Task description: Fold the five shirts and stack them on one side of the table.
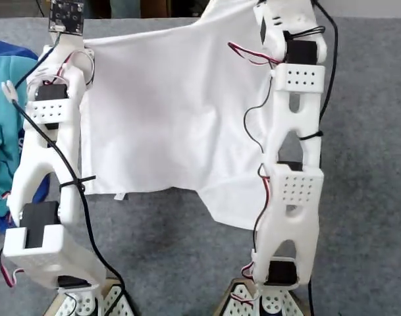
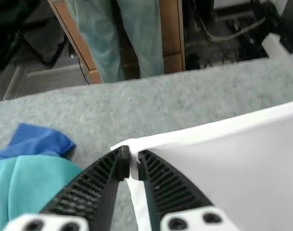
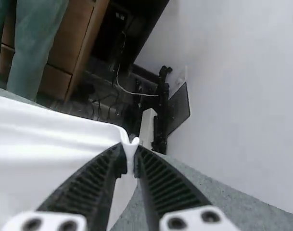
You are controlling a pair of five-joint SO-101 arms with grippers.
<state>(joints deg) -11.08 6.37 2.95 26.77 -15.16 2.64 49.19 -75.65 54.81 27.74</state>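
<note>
Left pincer [image 2: 131,157], right pincer [image 3: 131,153], each tight on a white shirt [image 1: 167,118] corner.

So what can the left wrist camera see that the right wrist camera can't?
The left wrist view has a teal shirt and a blue shirt bunched on the grey table, beside the left gripper. The right wrist view has a white wall behind the table, past the right gripper. Both share the white shirt: each gripper is shut on an edge of it, over the same table.
</note>
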